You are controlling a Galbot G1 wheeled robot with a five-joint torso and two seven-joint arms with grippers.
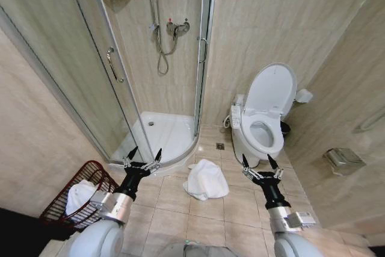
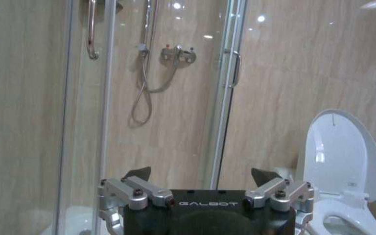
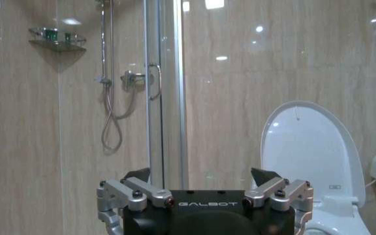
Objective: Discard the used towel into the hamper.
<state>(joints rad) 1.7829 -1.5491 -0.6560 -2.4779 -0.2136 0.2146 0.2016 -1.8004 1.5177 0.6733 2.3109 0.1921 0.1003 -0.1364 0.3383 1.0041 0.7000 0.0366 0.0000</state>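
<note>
Holding both arms raised, I see my left end effector [image 1: 143, 154] and right end effector [image 1: 260, 162] spread empty, the towel [image 1: 206, 179] crumpled on the floor between them, the hamper [image 1: 81, 195] at my left.

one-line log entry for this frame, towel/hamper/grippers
towel: crumpled on floor, between the arms | hamper: at robot's left, holds white cloth | left gripper: open, empty, raised | right gripper: open, empty, raised
</note>
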